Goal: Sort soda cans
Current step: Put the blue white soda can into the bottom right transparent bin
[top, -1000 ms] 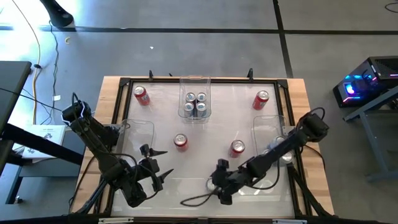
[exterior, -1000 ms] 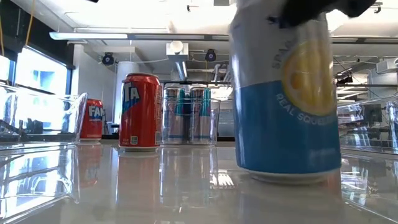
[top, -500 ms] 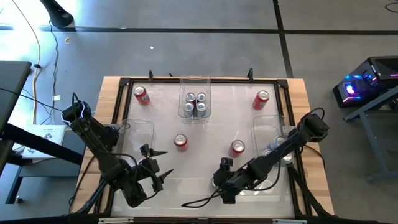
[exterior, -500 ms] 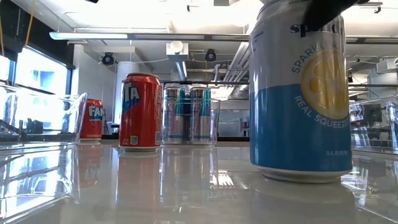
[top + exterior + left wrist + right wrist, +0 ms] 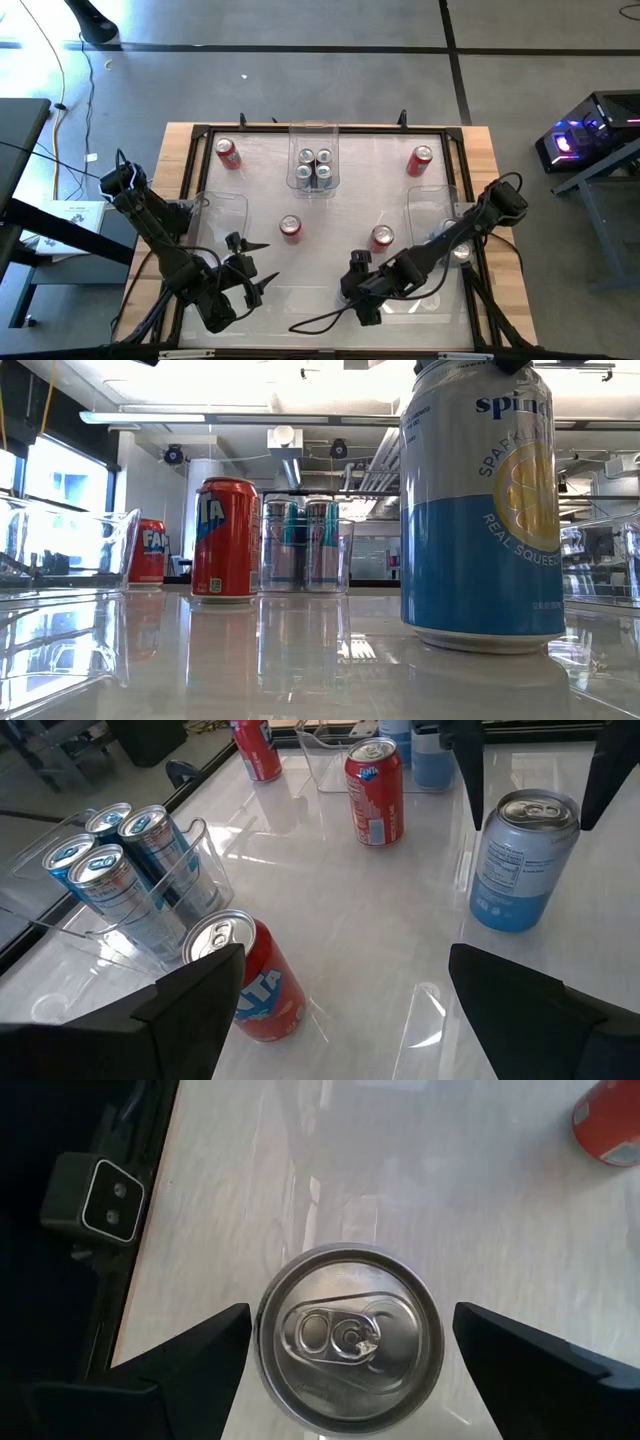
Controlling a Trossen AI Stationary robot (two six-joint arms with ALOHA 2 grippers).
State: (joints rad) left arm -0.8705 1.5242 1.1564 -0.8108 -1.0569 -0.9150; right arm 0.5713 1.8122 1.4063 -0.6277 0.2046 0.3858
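A white worktop (image 5: 330,215) seen from above, framed in black, with 2 dark robot arms reaching in from the near edge.

The right gripper (image 5: 340,1342) hangs directly over an upright blue-and-silver can (image 5: 350,1332) near the front middle of the worktop. Its jaws are spread wide, 1 finger on each side of the can's top, not touching it. The low view shows this can (image 5: 482,510) standing on the surface, not lifted.

The left gripper (image 5: 345,995) waits at the front left with jaws open and nothing between them.

Sorting is partly done, judging by how things lie. A clear bin (image 5: 313,135) at the back middle holds 4 slim silver-and-blue cans (image 5: 314,167). A clear bin (image 5: 432,198) on the right holds at least 1 can (the arm hides most of it). A clear bin (image 5: 228,208) on the left looks empty.

4 red cans are unsorted: 1 at the back left (image 5: 228,153), 1 at the back right (image 5: 420,160), 1 left of centre (image 5: 290,228) and 1 right of centre (image 5: 381,238). The blue-and-silver can also remains to be binned.
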